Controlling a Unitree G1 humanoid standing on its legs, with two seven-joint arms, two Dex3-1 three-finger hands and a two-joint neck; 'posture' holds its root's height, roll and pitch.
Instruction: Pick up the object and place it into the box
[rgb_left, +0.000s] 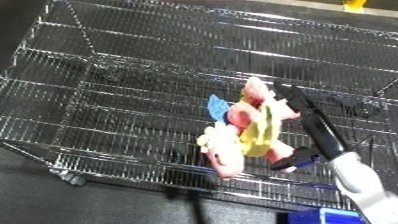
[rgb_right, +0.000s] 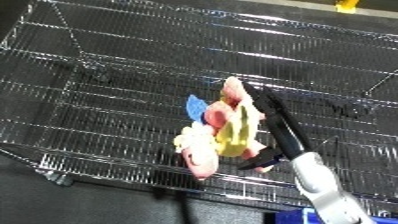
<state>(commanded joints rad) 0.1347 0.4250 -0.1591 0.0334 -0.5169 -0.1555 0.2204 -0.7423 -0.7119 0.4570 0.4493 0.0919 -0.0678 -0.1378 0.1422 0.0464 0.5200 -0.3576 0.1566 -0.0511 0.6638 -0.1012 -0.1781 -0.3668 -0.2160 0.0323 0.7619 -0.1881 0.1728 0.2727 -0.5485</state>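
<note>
The pick-up was not yet done: the right hand (rgb_left: 306, 122) was open beside a plush toy (rgb_left: 249, 127) lying on the wire bin (rgb_left: 107, 85). Grasping the toy, lifting it and placing it in the box was what remained, by my reading, since the toy was still resting on the wire. One toy, one bin and one hand showed; the left hand was out of sight.
</note>
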